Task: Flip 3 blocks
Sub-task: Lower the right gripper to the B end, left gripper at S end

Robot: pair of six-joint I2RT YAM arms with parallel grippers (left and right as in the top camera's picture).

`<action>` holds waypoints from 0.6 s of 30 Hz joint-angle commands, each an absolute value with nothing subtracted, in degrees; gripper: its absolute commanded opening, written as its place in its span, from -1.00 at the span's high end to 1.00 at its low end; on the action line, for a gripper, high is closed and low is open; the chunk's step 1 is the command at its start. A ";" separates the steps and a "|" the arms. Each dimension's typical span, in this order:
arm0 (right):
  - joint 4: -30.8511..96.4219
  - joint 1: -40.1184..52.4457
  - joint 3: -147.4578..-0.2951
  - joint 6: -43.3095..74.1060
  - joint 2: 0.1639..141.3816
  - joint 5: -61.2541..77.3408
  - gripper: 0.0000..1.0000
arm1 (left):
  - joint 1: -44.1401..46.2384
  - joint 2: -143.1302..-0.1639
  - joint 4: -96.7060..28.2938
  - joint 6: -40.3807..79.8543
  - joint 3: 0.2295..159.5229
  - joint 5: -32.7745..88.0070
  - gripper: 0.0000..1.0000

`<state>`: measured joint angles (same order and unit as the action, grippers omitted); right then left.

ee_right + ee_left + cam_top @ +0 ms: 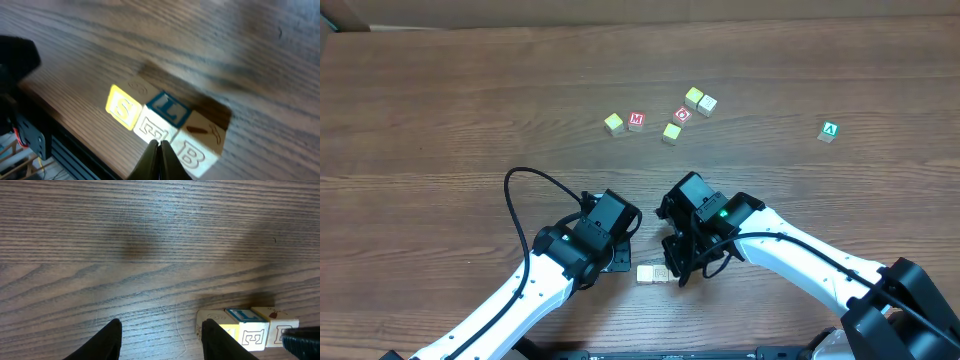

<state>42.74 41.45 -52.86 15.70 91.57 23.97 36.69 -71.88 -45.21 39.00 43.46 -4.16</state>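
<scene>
Row of three blocks lies near the front edge of the table, between the two grippers, with neighbouring faces touching. In the right wrist view we see the S block with its yellow face, the L block in the middle with its blue letter up, and the B block at the far end.

Right gripper: jaws together, holding nothing. The tip points at the near face of the L block, close to its seam with the B block. We cannot tell whether it touches.

Left gripper: jaws partly apart with only bare table between them. One finger stands just beside the S end of the row, and we cannot tell whether it touches there either.

Step in hand, as we judge it, is tipping one block over with the closed tip.

- Press high on the face, not low — low contact would likely slide the block rather than roll it.
- Aim at the centre of one block, off the seam, or two may turn together.
- Roll away from the table edge, since the row sits close to it.
- The left finger could act as a stop at the S end — the blocks look light and may skate on the smooth wood.
</scene>
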 commanded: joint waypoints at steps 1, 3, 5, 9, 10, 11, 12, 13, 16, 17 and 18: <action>41.10 41.63 -52.38 16.05 91.44 23.35 0.92 | 36.34 -71.57 -45.19 39.88 43.09 -4.60 0.10; 40.27 41.63 -51.94 16.08 91.44 22.74 0.92 | 36.34 -71.57 -45.19 39.88 43.09 -4.45 0.11; 39.75 41.63 -51.27 16.08 91.44 22.57 0.92 | 36.34 -71.57 -45.23 39.88 43.09 -4.43 0.11; 39.03 41.63 -50.06 16.14 91.44 22.20 0.92 | 36.34 -71.57 -45.19 39.88 43.09 -4.45 0.10; 38.87 41.63 -49.82 16.29 91.44 21.85 0.92 | 36.34 -71.57 -45.19 39.88 43.09 -4.45 0.10; 38.81 41.63 -49.58 16.29 91.44 21.45 0.92 | 36.34 -71.57 -45.21 39.88 43.09 -4.45 0.10; 38.57 41.63 -49.21 16.29 91.44 21.21 0.92 | 36.34 -71.57 -45.21 39.88 43.09 -4.43 0.10; 38.06 41.63 -48.60 16.27 91.44 21.04 0.92 | 36.34 -71.57 -45.23 39.88 43.09 -4.43 0.10; 35.88 41.63 -46.81 16.32 91.44 21.06 0.92 | 36.34 -71.57 -45.25 39.88 43.09 -4.43 0.11; 35.35 41.63 -46.41 16.32 91.44 21.08 0.92 | 36.34 -71.57 -45.25 39.88 43.09 -4.40 0.11; 35.00 41.63 -46.13 16.34 91.44 21.08 0.92 | 36.34 -71.57 -45.23 39.88 43.09 -4.40 0.11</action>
<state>36.23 41.45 -48.18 16.27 91.55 22.22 36.69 -71.88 -45.23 39.00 43.46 -4.14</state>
